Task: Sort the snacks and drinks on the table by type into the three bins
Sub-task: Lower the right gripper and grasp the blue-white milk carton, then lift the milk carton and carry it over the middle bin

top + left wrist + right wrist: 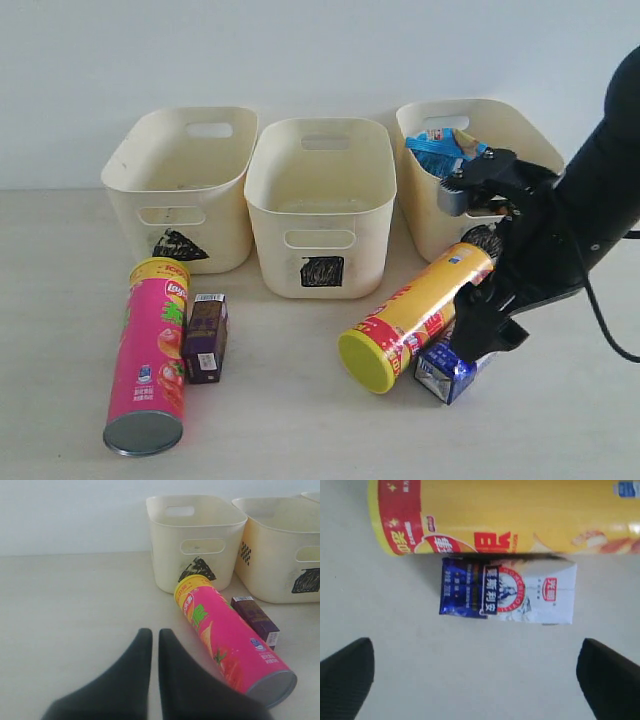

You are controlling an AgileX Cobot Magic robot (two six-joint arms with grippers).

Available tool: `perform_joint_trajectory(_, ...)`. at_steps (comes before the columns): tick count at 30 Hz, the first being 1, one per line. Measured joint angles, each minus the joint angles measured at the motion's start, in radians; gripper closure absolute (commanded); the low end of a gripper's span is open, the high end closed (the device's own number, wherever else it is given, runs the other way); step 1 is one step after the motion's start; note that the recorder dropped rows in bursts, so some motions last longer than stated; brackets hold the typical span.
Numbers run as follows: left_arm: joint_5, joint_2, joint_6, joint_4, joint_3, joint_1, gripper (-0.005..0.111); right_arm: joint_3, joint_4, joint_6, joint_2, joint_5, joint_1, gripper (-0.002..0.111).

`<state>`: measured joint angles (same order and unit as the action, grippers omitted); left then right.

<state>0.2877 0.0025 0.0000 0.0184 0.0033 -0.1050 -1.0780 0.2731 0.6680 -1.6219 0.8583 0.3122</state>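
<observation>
On the table [300,430]: pink chip can [150,355], purple carton [205,338], yellow chip can [420,315], blue-white carton [445,372] — all unsorted.
Rightmost bin [522,126]: blue-white noodle bag [440,152] inside.
Right gripper [477,667]: jaws spread — over the blue-white carton.
Left gripper [155,645]: jaws pressed together, empty.

Right wrist camera close above blue-white carton [507,594]

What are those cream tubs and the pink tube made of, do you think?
The cream tubs look like moulded plastic: smooth, faintly shiny walls, rounded rims, cut-out handles. The pink chip can seems glossy printed cardboard; its dull grey end looks like metal, though that's uncertain.
</observation>
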Motion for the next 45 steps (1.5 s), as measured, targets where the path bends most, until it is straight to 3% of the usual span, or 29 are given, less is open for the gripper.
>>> perform_joint_trajectory(4, 0.000, 0.000, 0.000, 0.000, 0.000, 0.000, 0.102, 0.002, -0.114, -0.097, -0.013, -0.057, 0.055, 0.003)
perform_joint_trajectory(10, 0.000, 0.000, 0.000, 0.000, 0.000, 0.000, 0.102, 0.002, -0.184, -0.212, -0.093, -0.103, 0.056, 0.003)
perform_joint_trajectory(33, 0.000, 0.000, 0.000, 0.000, 0.000, 0.000, 0.102, 0.002, -0.178, -0.175, -0.262, -0.221, 0.057, 0.006)
perform_joint_trajectory(37, 0.000, 0.000, 0.000, 0.000, 0.000, 0.000, 0.102, 0.002, -0.178, -0.164, -0.277, -0.219, 0.057, 0.030)
perform_joint_trajectory(40, 0.000, 0.000, 0.000, 0.000, 0.000, 0.000, 0.102, 0.002, -0.178, -0.155, -0.279, -0.219, 0.057, 0.067)
perform_joint_trajectory(42, 0.000, 0.000, 0.000, 0.000, 0.000, 0.000, 0.102, 0.002, -0.178, -0.151, -0.279, -0.217, 0.057, 0.100)
perform_joint_trajectory(43, 0.000, 0.000, 0.000, 0.000, 0.000, 0.000, 0.102, 0.002, -0.178, -0.149, -0.279, -0.214, 0.057, 0.108)
perform_joint_trajectory(45, 0.000, 0.000, 0.000, 0.000, 0.000, 0.000, 0.102, 0.002, -0.178, -0.146, -0.279, -0.208, 0.057, 0.107)
